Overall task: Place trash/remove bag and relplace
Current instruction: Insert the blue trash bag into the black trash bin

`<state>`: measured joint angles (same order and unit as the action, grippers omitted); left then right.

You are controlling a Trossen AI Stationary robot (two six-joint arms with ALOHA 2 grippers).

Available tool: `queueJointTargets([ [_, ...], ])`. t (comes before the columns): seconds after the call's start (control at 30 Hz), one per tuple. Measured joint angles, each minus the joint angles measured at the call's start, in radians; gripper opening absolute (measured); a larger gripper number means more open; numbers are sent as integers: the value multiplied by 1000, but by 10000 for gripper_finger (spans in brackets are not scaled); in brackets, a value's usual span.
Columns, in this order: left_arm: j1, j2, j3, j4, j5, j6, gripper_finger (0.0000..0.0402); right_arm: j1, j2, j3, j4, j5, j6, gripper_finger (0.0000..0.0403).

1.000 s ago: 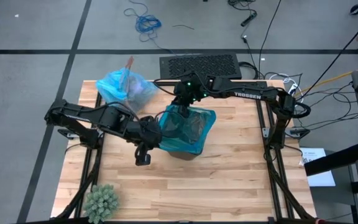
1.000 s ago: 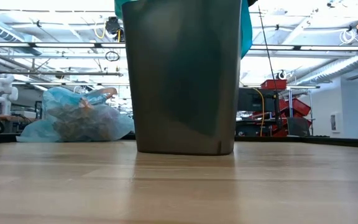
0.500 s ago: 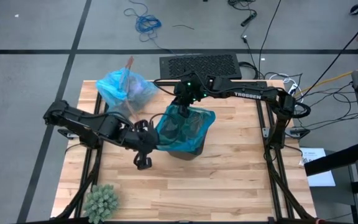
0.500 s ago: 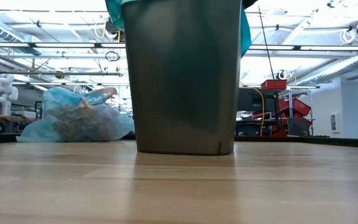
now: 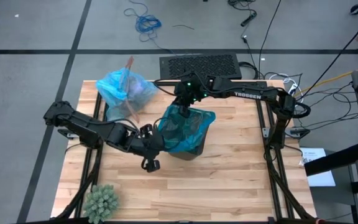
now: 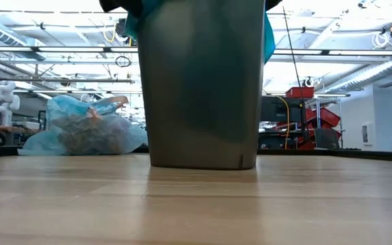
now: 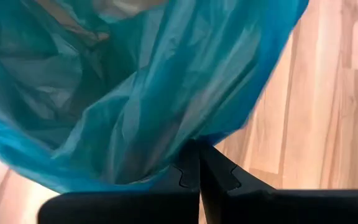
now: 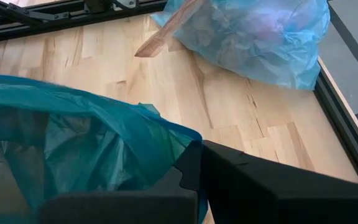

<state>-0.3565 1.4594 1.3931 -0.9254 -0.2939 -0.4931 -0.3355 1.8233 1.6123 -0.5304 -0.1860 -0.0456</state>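
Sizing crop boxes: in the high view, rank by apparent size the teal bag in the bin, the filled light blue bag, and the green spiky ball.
1. Teal bag, spread over the bin's mouth: largest.
2. Light blue bag, bundled at the table's far left: a bit smaller; close enough that I wouldn't rely on the order.
3. Green spiky ball, near left corner: clearly smallest.

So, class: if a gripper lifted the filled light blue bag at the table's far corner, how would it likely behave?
The light blue bag would probably sag and shift, since its thin crinkled film slumps over the wadded paper inside. It likely feels light for its bulk. The film may slip or tear.
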Motion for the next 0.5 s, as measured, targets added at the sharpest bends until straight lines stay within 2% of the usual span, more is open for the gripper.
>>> queueJointTargets([
  [0.5, 0, 1, -76, 109, -28, -26, 0, 0, 0, 0, -27, -1, -1, 0],
])
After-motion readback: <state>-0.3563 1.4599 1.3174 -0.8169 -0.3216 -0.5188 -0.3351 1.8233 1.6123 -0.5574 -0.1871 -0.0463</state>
